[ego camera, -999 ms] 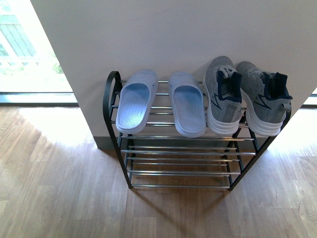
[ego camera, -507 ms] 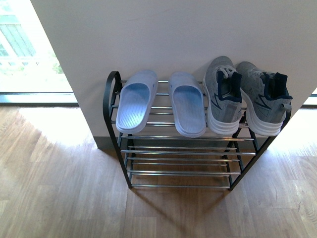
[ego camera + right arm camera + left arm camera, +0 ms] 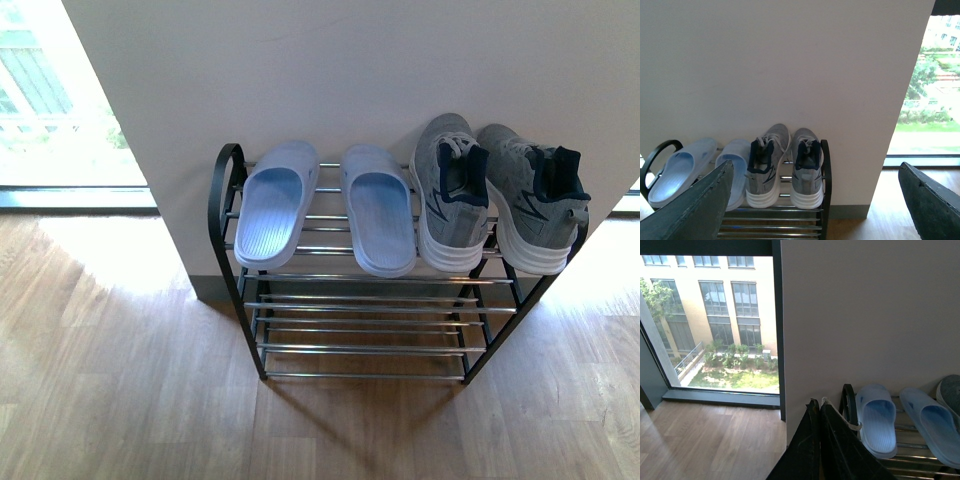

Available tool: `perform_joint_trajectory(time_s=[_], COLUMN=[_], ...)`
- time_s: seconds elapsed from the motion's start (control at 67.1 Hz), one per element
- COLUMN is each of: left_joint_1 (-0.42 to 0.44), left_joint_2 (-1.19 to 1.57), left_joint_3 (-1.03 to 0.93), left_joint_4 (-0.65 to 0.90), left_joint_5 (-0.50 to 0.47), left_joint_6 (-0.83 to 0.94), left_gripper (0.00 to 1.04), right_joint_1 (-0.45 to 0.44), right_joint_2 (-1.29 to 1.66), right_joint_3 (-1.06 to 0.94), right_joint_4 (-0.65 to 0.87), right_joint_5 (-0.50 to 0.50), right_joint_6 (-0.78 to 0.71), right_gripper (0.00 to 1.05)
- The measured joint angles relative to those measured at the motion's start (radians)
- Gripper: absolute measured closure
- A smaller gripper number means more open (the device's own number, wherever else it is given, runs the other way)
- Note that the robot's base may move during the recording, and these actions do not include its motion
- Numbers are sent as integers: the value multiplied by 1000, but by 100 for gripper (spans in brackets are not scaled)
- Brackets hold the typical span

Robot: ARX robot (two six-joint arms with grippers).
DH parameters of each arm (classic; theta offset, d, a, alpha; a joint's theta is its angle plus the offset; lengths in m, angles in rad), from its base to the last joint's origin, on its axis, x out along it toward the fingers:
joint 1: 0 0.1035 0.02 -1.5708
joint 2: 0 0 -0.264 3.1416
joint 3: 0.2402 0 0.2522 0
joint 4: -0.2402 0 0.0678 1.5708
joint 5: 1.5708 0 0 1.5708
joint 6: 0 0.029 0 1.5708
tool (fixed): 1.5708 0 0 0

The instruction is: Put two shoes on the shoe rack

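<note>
The shoe rack (image 3: 250, 320) stands against the white wall, black arched sides and chrome bars. On its top tier lie two pale-blue slide sandals (image 3: 275, 205) (image 3: 380, 210) at the left and two grey knit sneakers (image 3: 450, 195) (image 3: 535, 200) at the right, toes to the wall. Neither gripper shows in the front view. My left gripper (image 3: 820, 405) is shut with nothing in it, held back from the rack's left end (image 3: 847, 405) near a sandal (image 3: 877, 417). My right gripper (image 3: 817, 200) is open and empty, its fingers (image 3: 705, 205) framing the sneakers (image 3: 765, 167) from a distance.
Wooden floor (image 3: 120, 380) spreads in front of the rack. A white wall column (image 3: 350, 70) backs it, with floor-length windows (image 3: 715, 320) on either side. The lower tiers (image 3: 365, 335) of the rack hold nothing.
</note>
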Motion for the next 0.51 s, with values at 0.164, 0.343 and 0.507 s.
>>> perform_joint_trajectory(time_s=[0.164, 0.343, 0.507], left_joint_1=[0, 0, 0], left_joint_2=[-58, -109, -150], left_joint_3=[0, 0, 0], left_joint_4=[-58, -108, -150], left_joint_5=[0, 0, 0], left_joint_6=[0, 0, 0], left_gripper=[104, 104, 104], right_joint_1=[0, 0, 0], right_joint_2=[0, 0, 0], right_joint_3=[0, 0, 0], right_joint_4=[0, 0, 0], right_joint_5=[0, 0, 0], right_joint_6=[0, 0, 0], right_gripper=[9, 9, 9])
